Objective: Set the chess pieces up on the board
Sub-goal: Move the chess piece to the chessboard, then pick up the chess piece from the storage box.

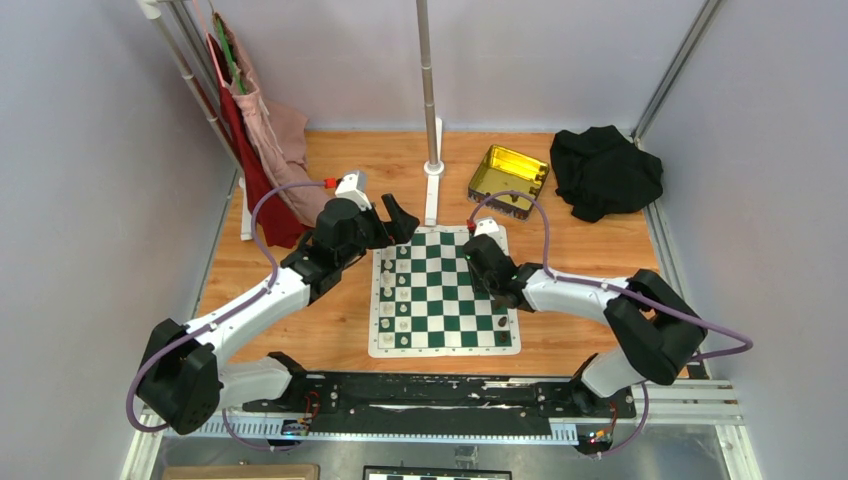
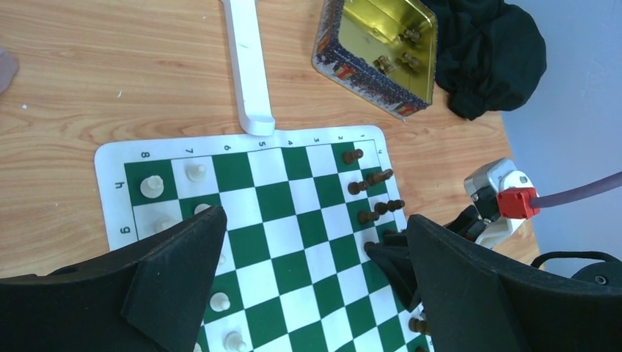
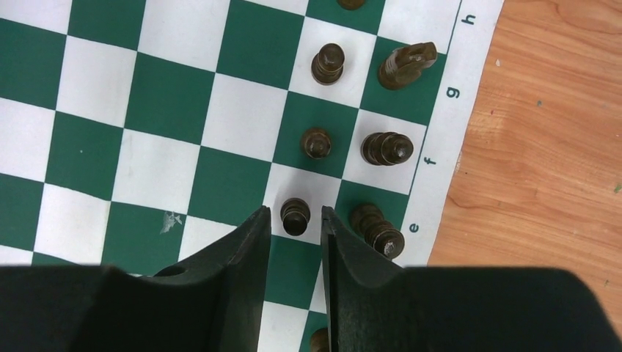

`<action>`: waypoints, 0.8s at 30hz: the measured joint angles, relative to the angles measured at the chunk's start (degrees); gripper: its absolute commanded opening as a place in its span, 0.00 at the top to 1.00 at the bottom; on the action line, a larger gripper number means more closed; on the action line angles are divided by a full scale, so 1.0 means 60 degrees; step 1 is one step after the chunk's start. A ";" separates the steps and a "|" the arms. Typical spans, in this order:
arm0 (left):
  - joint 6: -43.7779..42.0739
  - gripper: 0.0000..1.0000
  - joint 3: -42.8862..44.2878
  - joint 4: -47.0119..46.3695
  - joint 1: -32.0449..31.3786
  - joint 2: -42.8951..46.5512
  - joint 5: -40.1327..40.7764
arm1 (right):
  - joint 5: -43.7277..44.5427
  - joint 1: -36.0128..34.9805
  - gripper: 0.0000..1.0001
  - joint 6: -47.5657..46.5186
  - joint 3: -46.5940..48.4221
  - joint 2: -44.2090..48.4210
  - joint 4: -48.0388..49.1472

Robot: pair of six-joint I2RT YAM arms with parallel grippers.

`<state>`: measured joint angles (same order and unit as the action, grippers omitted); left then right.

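The green-and-white board lies between the arms. Dark brown chess pieces stand in two columns along its right edge: pawns, a knight, a bishop and a taller piece. My right gripper hangs low over that edge, its jaws a little apart around a dark pawn, with a narrow gap on each side. My left gripper hovers wide open above the board's far left, holding nothing.
Cream-white pieces fill the board's left columns. A gold tin behind the board holds a few dark pieces. A black cloth lies at the back right, a white-footed pole stands at the back centre, and red and pink cloths hang at the back left.
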<state>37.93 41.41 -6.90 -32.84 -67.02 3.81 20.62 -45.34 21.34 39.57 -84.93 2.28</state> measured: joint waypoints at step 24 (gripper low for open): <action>-0.0291 0.00 0.1577 -0.0062 -0.0051 -0.1242 -0.0109 | 0.0251 0.0933 0.64 -0.1599 0.3552 0.0135 -0.0947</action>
<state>36.18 50.87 -7.27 -33.15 -74.48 3.16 22.13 -39.75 11.75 60.88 -84.12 -3.40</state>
